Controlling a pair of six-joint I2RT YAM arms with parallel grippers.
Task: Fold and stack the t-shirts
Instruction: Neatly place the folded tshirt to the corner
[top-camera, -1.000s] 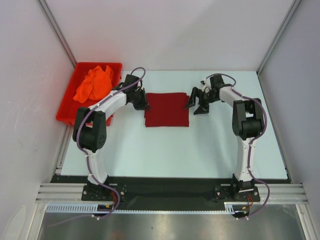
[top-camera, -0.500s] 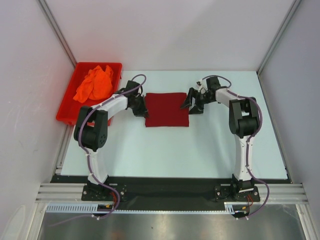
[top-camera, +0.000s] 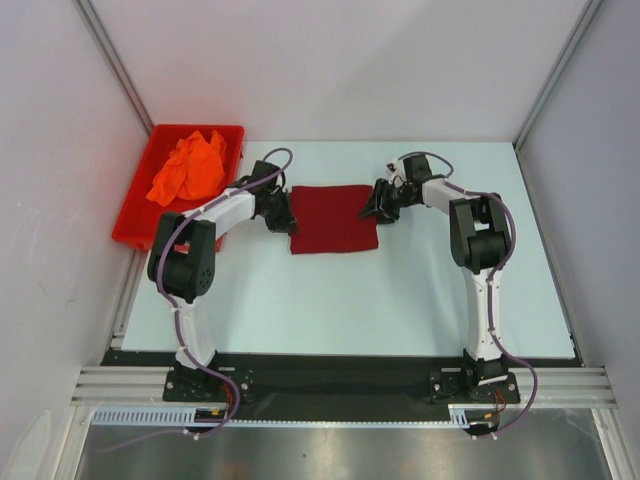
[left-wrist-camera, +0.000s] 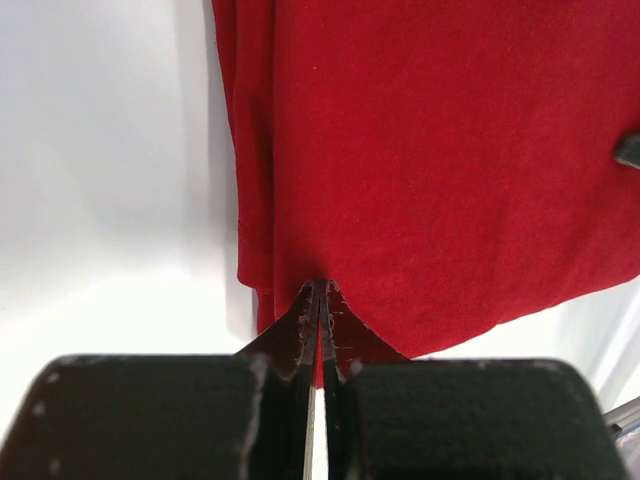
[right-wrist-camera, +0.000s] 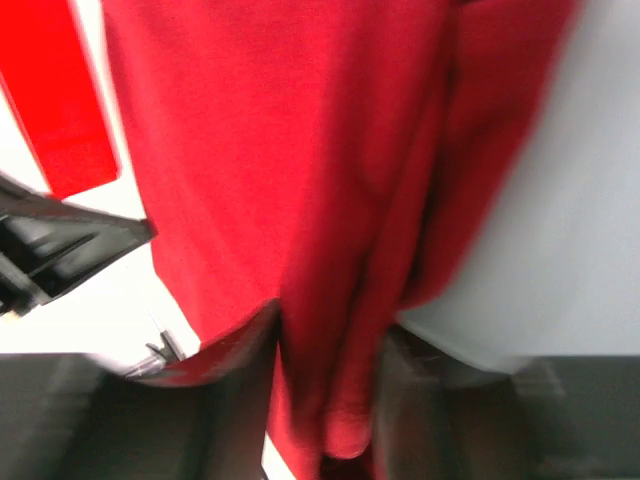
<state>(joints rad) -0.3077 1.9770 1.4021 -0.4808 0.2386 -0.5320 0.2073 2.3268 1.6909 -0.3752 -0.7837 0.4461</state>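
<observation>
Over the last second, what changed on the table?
The right hand slid left from beside the maroon shirt onto its right edge; cloth now fills its opening, though blur hides the grip. The left hand eased slightly nearer and is pinched shut on the left edge. Maroon shirt, orange shirt and red bin stayed put.

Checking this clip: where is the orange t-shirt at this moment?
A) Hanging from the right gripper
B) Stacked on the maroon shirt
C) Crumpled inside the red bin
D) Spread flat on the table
C: the orange shirt lies bunched up inside the red bin at the far left, while only the maroon shirt lies on the table.
</observation>
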